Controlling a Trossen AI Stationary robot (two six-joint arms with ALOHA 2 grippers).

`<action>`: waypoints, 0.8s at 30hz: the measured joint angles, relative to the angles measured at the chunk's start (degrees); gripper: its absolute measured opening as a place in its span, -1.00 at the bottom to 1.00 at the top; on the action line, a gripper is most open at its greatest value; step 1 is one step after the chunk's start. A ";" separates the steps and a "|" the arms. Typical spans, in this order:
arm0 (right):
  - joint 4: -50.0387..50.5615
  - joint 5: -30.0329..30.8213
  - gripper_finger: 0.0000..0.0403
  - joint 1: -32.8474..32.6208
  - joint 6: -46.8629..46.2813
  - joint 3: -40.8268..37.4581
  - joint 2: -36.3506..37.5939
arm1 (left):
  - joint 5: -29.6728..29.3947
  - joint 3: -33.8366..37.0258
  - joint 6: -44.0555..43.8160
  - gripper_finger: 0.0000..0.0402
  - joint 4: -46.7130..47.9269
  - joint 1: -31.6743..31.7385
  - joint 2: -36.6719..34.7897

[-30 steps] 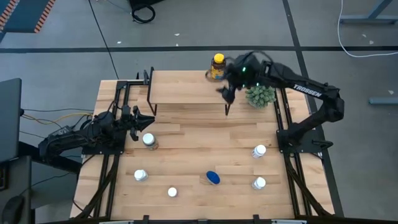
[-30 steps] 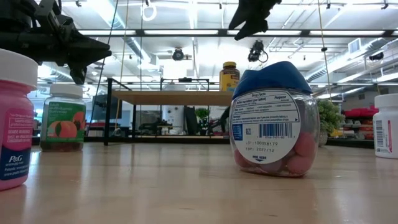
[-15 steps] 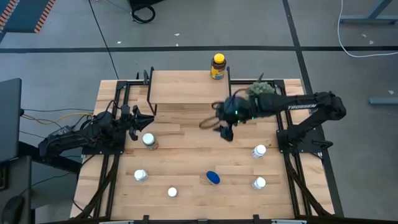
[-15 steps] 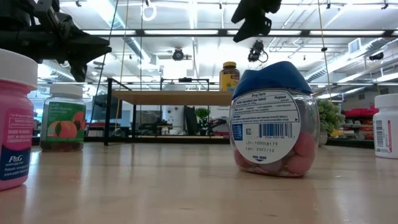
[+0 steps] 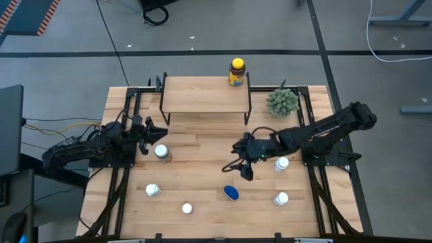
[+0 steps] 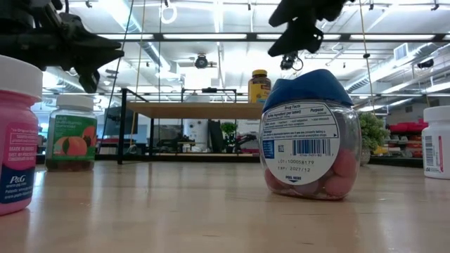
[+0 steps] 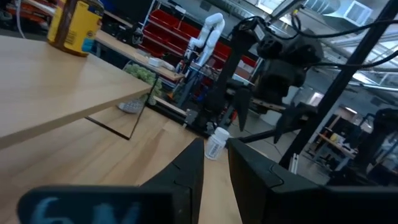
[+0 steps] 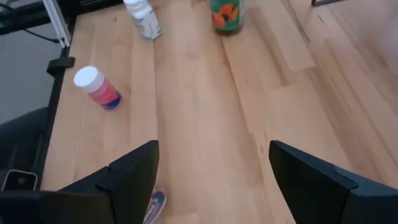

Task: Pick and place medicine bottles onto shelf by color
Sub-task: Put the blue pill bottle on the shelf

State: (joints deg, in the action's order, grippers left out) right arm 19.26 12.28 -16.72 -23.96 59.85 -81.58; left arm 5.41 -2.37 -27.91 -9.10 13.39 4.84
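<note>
Right pincer (image 5: 244, 170) spread wide, empty, above bench (image 5: 202, 158) just beside blue-lidded bottle (image 5: 231, 193). Left pincer (image 5: 156, 132) nearly pressed together, empty, near white-capped bottle (image 5: 162, 152). Amber bottle (image 5: 236, 72) on shelf (image 5: 202, 94).

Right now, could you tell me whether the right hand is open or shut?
Open. In the right wrist view the right hand shows its two fingers standing wide apart with bare table between them, holding nothing.
</note>
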 joint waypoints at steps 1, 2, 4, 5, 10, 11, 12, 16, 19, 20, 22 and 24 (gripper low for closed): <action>-0.44 1.01 0.55 -0.91 0.04 -0.39 0.00 | -0.11 0.00 0.01 -0.61 0.00 -0.38 0.00; -0.81 1.94 0.55 -1.80 0.23 -0.64 0.00 | -0.50 0.00 0.03 -0.61 0.00 -0.75 0.00; -1.50 3.67 0.55 -3.50 0.84 -0.92 0.00 | -1.29 0.00 0.03 -0.60 -0.02 -1.46 0.00; -1.50 4.46 0.55 -4.21 1.03 -0.94 -0.04 | -1.68 0.00 0.05 -0.60 0.00 -1.84 0.00; -2.57 7.08 0.55 -7.06 1.00 -0.96 -1.81 | -2.93 0.00 0.06 -0.60 0.00 -3.64 0.00; -3.10 7.32 0.55 -7.69 1.02 -0.96 -2.51 | -2.94 0.00 0.06 -0.60 0.01 -4.02 0.00; -4.23 7.34 0.55 -8.20 1.02 -0.96 -3.40 | -3.00 0.00 0.07 -0.61 0.03 -4.44 0.00; -7.76 7.41 0.55 -9.85 1.06 -0.96 -6.75 | -3.66 0.00 0.50 -0.61 0.32 -6.02 0.00; -8.56 8.75 0.55 -10.15 0.76 -0.96 -8.47 | -5.22 0.00 0.55 -0.60 0.58 -7.14 0.00; -8.73 8.93 0.55 -10.15 0.30 -0.96 -8.92 | -5.52 0.00 0.57 -0.59 0.73 -7.44 0.01; -8.94 9.06 0.55 -10.10 -1.13 -0.96 -9.77 | -5.86 0.00 0.55 -0.59 1.14 -8.13 0.00; -9.73 9.13 0.55 -10.30 -2.61 -0.96 -10.69 | -5.84 0.00 0.55 -0.60 1.57 -8.74 0.02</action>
State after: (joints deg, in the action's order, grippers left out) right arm 9.54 21.41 -27.02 -26.57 58.89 -92.27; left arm -0.43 -2.37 -27.35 -7.53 4.64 4.86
